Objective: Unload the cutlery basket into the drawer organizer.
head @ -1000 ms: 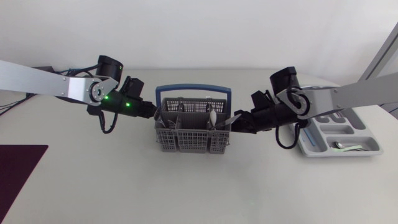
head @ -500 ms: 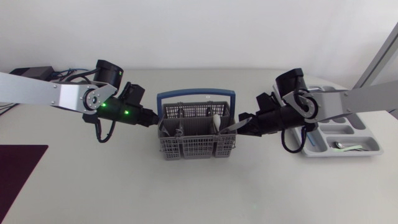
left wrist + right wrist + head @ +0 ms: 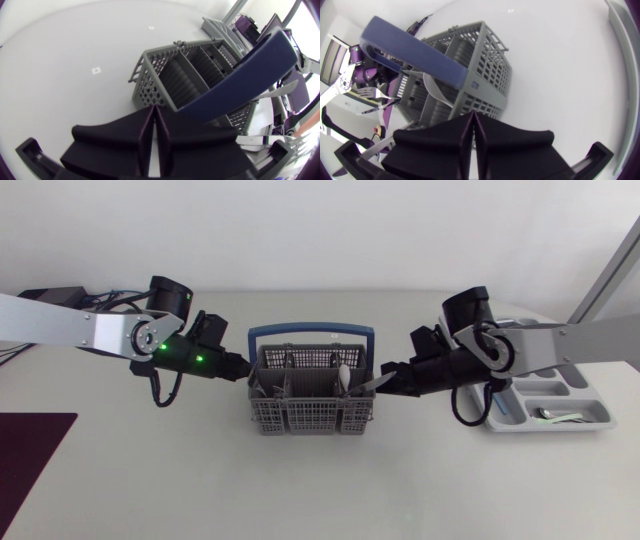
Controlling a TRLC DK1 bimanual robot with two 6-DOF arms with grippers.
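Fingers [image 3: 120,140] of the left claw [image 3: 242,370] sit pressed together, empty, against the left end of the cutlery basket [image 3: 310,412]. The right claw [image 3: 386,380], equally closed, touches its right end. Behind that claw, the drawer organizer [image 3: 592,394] lies on the tabletop. Unloading seems early: next, open over a utensil [image 3: 343,372] and pinch.
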